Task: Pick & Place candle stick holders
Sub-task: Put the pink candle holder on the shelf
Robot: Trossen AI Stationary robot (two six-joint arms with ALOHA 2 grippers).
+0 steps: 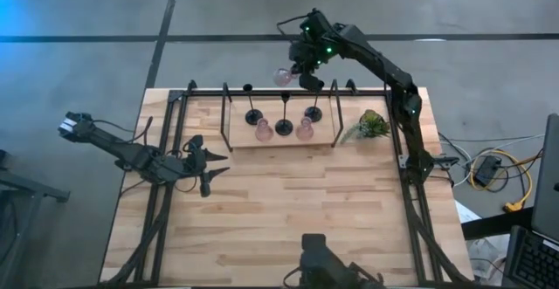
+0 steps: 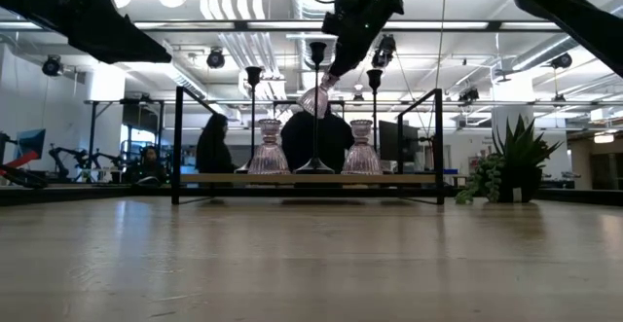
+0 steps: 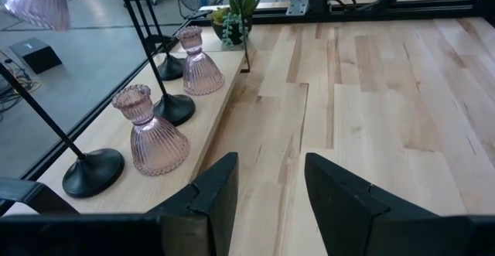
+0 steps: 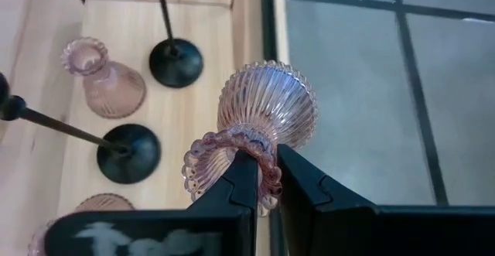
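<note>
Three black thin-stemmed holders (image 1: 251, 114) (image 1: 284, 125) (image 1: 313, 112) and two pink ribbed holders (image 1: 263, 132) (image 1: 305, 131) stand on their bases on a wooden board (image 1: 240, 141) inside the black rack frame (image 1: 225, 106) at the table's far side. My right gripper (image 1: 301, 69) is shut on a third pink holder (image 1: 283, 77), high over the table's far edge; it also shows in the low view (image 2: 314, 100). My left gripper (image 1: 214, 162) is open and empty at the table's left, fingers toward the board. My right gripper pinches the pink holder at its ruffled rim (image 4: 267, 163) between its two fingers; one finger (image 4: 242, 180) seems to lie inside the mouth, the other (image 4: 302, 182) outside. The holder is lifted clear and tilted, its wide ribbed base (image 4: 267, 101) pointing away from the fingers.
A small green plant (image 1: 371, 125) stands at the board's right end. The rack's black uprights (image 2: 177, 142) (image 2: 438, 142) rise at both ends of the board. Bare wooden tabletop (image 1: 288, 210) lies in front of it. People sit in the room behind the table (image 2: 212, 147).
</note>
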